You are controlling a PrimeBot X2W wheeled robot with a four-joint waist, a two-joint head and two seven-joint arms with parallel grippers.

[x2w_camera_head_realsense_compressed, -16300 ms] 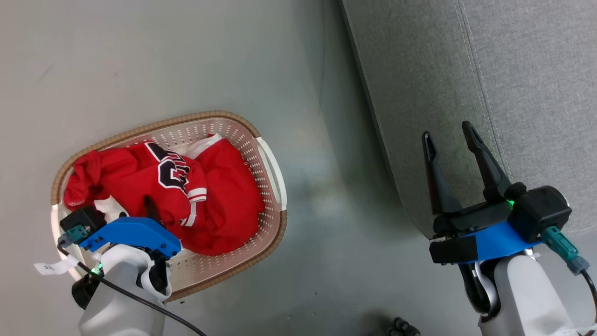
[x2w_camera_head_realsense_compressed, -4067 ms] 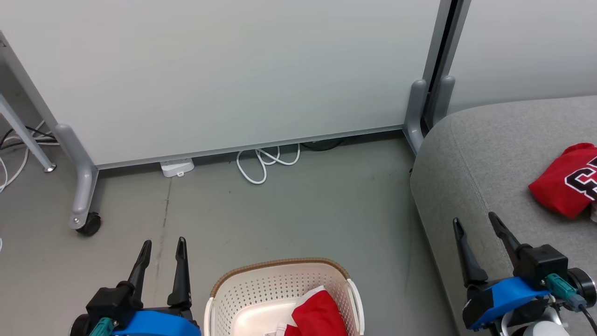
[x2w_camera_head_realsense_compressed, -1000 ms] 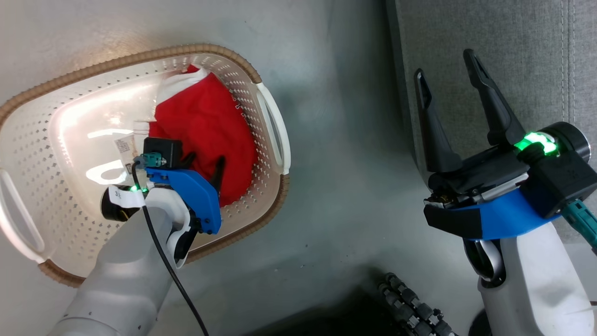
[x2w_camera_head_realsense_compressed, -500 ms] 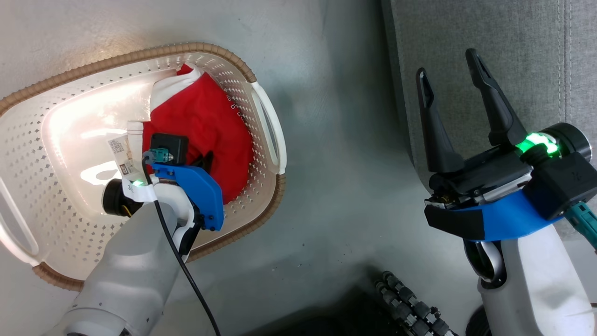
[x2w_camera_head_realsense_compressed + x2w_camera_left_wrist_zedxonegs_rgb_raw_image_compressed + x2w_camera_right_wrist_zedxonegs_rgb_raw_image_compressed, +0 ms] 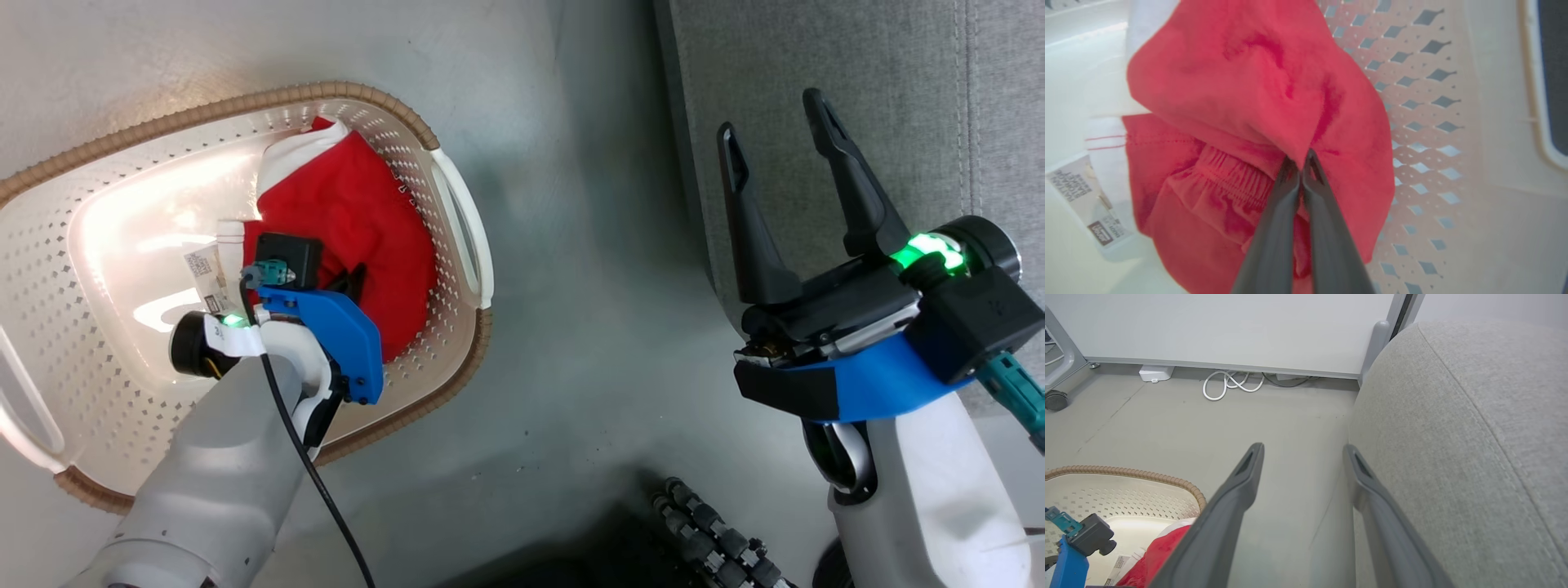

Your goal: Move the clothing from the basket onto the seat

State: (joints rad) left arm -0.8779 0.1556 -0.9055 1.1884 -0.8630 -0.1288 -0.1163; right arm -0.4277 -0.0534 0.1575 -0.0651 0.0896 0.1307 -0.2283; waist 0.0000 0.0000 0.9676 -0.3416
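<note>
Confirm left gripper [image 5: 1300, 163] pinched tight on a fold of the red garment [image 5: 1257, 81], centre of the left wrist view. Locate that garment at the right end of the basket [image 5: 204, 110], centre-left of the head view, long axis running top to bottom, bunched against the perforated wall beside the white handle [image 5: 461, 220]. Locate the seat [image 5: 816, 49] at upper right, across a strip of grey floor [image 5: 571, 310]. Expect a lift clear of the basket, then travel rightward. Note right gripper [image 5: 771, 114] spread wide, holding nothing, nearer the seat edge. Watch for trailing fabric snagging the handle.
</note>
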